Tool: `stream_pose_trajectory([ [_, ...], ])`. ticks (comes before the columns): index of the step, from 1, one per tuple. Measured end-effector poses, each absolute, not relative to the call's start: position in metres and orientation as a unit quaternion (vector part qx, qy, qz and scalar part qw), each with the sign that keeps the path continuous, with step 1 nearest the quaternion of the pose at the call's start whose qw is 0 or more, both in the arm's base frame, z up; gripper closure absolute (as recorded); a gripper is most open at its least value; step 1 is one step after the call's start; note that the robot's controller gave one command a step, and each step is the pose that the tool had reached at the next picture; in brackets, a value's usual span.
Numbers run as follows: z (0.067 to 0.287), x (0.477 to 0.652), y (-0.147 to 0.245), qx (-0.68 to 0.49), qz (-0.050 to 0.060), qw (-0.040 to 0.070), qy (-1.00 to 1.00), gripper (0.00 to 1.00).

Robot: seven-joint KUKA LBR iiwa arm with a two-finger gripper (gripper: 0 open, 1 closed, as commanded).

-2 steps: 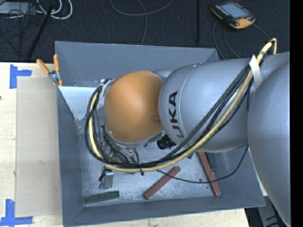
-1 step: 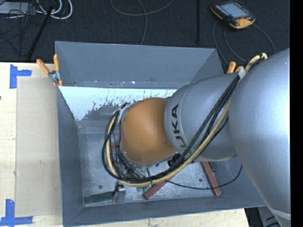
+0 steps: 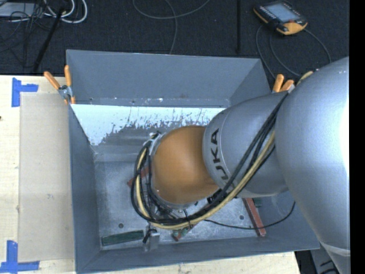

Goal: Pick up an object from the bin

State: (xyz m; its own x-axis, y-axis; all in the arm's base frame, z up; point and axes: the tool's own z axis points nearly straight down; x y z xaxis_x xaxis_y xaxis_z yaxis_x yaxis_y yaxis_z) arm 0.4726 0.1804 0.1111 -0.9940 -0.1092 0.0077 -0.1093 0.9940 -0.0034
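My gripper (image 3: 151, 239) reaches down near the bin's front wall, mostly hidden under the arm's orange cover and cables. Right beside it on the left lies a flat dark green strip (image 3: 122, 238), flat on the bin floor along the front wall. A small reddish piece (image 3: 175, 236) lies just right of the gripper. Whether anything is in the gripper cannot be seen.
A brown-red stick (image 3: 255, 216) lies on the floor at the right, partly under the arm. A small reddish bit (image 3: 131, 182) peeks out left of the cover. The arm hides much of the bin's middle and right.
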Motion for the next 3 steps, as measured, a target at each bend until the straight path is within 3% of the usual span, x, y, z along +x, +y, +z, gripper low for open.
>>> stream_pose_trajectory([
  [1,0.069,0.486,0.179,0.189,0.000,0.002,-0.982,1.00],
  [2,0.069,0.486,0.179,0.189,0.000,0.002,-0.982,1.00],
  [3,0.209,0.493,0.162,0.206,0.000,-0.003,-0.979,1.00],
])
